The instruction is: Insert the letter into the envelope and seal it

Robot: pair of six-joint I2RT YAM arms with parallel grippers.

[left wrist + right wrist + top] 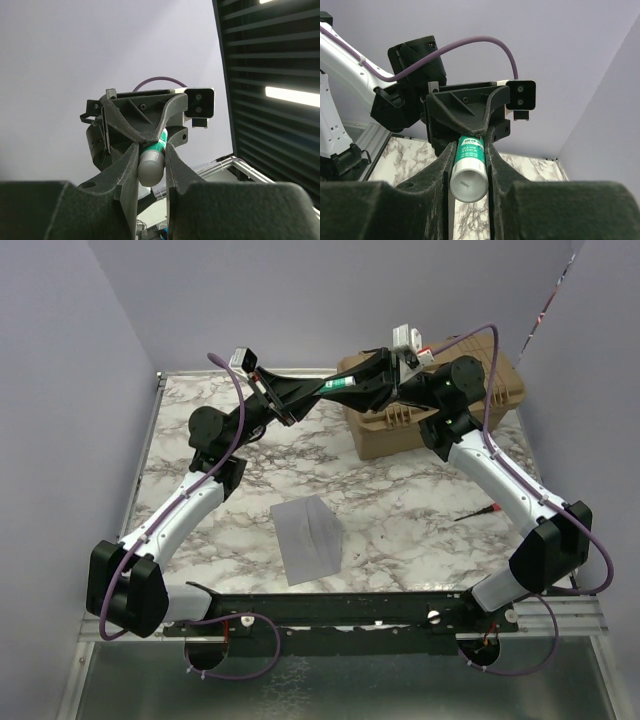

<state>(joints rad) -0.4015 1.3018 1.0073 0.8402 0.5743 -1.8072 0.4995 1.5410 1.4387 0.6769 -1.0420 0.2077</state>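
1. The left gripper (pixel 151 148) is shut tight on one end of a glue stick (pixel 469 172). A finger is pressed on each side of it.
2. The right gripper (pixel 469 146) is closed on the other end of the same glue stick. The two grippers are pointed at each other, nose to nose.
3. The glue stick is held up in the air over the far part of the table (pixel 180 405), just in front of a brown box (pixel 450 430).
4. The envelope (pixel 308 540) is laid flat on the table. It is down below the grippers and closer to the arm bases. Nothing is touching it.
5. Its long side is pointed from the near edge to the far edge, tipped a little.
6. The letter cannot be seen anywhere. It may be tucked inside the envelope already, but that cannot be told.
7. The envelope is almost in the middle between the two arms, a bit more to the left. So the left arm is judged to be a little nearer. For gluing, the stick would have to be brought down and back toward the near edge.
8. A small red and black tool (pixel 478 512) is seen on the right side, well apart from the envelope.
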